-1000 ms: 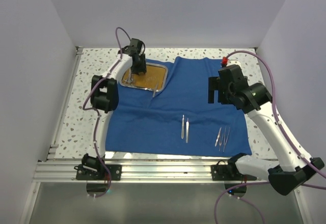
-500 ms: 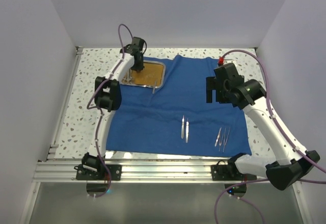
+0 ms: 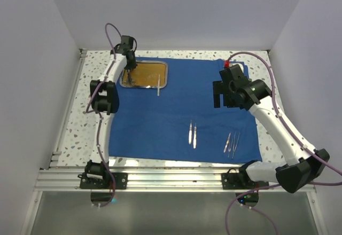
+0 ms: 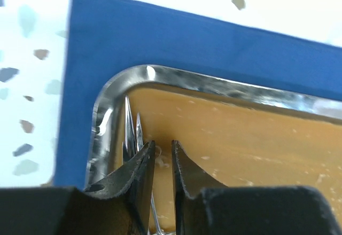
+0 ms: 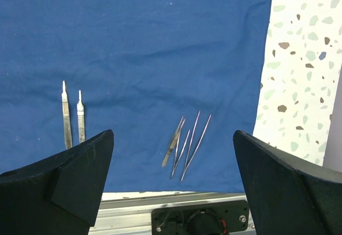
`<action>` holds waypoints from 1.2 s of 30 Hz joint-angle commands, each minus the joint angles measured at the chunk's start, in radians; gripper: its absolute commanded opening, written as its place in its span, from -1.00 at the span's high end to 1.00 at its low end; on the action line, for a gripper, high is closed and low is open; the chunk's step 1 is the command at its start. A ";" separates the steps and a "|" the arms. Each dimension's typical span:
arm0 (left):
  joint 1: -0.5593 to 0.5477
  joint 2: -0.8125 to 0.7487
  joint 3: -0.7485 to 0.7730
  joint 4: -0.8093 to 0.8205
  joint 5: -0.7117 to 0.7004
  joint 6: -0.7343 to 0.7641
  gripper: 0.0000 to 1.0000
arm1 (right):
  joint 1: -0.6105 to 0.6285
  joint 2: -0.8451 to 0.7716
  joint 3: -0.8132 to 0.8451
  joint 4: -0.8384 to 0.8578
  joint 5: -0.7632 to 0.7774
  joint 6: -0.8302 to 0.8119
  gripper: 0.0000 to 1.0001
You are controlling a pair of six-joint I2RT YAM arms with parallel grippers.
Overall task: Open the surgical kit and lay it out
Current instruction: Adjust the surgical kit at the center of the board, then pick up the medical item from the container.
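L hand (image 4: 161, 147) nearly closed, grip unclear, in shiny round-cornered steel tray (image 4: 214, 85); R hand (image 5: 172, 133) spread wide.

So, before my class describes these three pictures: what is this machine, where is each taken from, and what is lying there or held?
Two robot arms are bolted at a table's near edge. One picture looks down from above; the others come from a camera on each wrist. A blue cloth lies on the table, bearing a steel tray, two scalpels and tweezers. The left gripper is inside the tray beside a pointed instrument, jaws nearly closed; whether it grips anything is unclear. The right gripper hangs open, empty.
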 commanded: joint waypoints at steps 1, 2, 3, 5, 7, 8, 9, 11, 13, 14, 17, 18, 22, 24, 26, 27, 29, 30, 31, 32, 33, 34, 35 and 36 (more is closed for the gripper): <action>0.092 0.108 -0.035 -0.087 -0.108 0.042 0.51 | 0.000 0.024 0.028 0.032 -0.005 -0.025 -0.96; 0.097 0.108 -0.033 -0.088 -0.108 0.039 0.50 | 0.000 0.030 0.031 0.035 -0.005 -0.026 -0.96; 0.102 0.103 -0.033 -0.084 -0.101 0.034 0.49 | 0.002 0.031 0.031 0.041 -0.006 -0.028 -0.96; 0.111 0.083 -0.041 -0.081 -0.093 0.025 0.46 | 0.000 0.036 0.028 0.045 -0.009 -0.031 -0.96; 0.111 0.015 -0.112 0.011 -0.038 0.031 0.39 | 0.002 0.036 0.028 0.050 -0.020 -0.029 -0.96; 0.109 -0.015 -0.146 0.011 -0.011 0.031 0.35 | 0.002 0.035 0.028 0.051 -0.021 -0.028 -0.96; 0.108 -0.042 -0.177 0.071 0.038 0.031 0.26 | 0.000 0.032 0.028 0.053 -0.024 -0.028 -0.96; 0.100 -0.093 -0.205 0.097 0.062 0.026 0.16 | 0.002 0.028 0.029 0.055 -0.024 -0.026 -0.96; 0.083 -0.111 -0.173 0.099 0.097 0.023 -0.01 | 0.000 0.024 0.032 0.056 -0.021 -0.026 -0.96; 0.076 -0.116 -0.162 0.096 0.108 0.023 -0.07 | 0.002 0.019 0.036 0.056 -0.018 -0.026 -0.96; 0.042 -0.165 -0.156 0.102 0.141 0.017 -0.18 | 0.002 0.009 0.036 0.055 -0.017 -0.028 -0.96; 0.033 -0.183 -0.165 0.117 0.148 0.012 -0.22 | 0.002 0.004 0.036 0.055 -0.017 -0.026 -0.96; -0.024 -0.278 -0.226 0.130 0.154 -0.001 -0.23 | 0.002 -0.031 0.022 0.056 -0.015 -0.020 -0.96; -0.049 -0.300 -0.261 0.123 0.152 -0.004 -0.22 | 0.000 -0.042 0.011 0.056 -0.018 -0.017 -0.96; -0.066 -0.331 -0.289 0.122 0.140 -0.004 -0.22 | 0.002 -0.062 -0.004 0.056 -0.020 -0.014 -0.96; -0.075 -0.342 -0.304 0.122 0.139 -0.006 -0.21 | 0.002 -0.070 -0.010 0.059 -0.023 -0.013 -0.96; -0.099 -0.366 -0.349 0.120 0.137 -0.012 -0.20 | 0.002 -0.091 -0.029 0.059 -0.029 -0.006 -0.96; -0.116 -0.380 -0.375 0.120 0.131 -0.012 -0.19 | 0.002 -0.100 -0.035 0.059 -0.032 -0.005 -0.96; -0.125 -0.388 -0.390 0.119 0.129 -0.015 -0.19 | 0.000 -0.108 -0.040 0.059 -0.034 -0.002 -0.96; -0.133 -0.395 -0.407 0.120 0.129 -0.021 -0.18 | 0.002 -0.122 -0.049 0.059 -0.035 -0.002 -0.96; -0.148 -0.407 -0.441 0.123 0.126 -0.027 -0.18 | 0.002 -0.129 -0.052 0.058 -0.035 -0.002 -0.96; -0.155 -0.412 -0.456 0.125 0.126 -0.034 -0.18 | 0.002 -0.137 -0.061 0.056 -0.035 -0.002 -0.96; -0.159 -0.420 -0.473 0.129 0.131 -0.041 -0.17 | 0.002 -0.152 -0.064 0.053 -0.035 0.001 -0.96; -0.168 -0.431 -0.505 0.137 0.132 -0.046 -0.17 | 0.002 -0.160 -0.067 0.050 -0.034 0.001 -0.96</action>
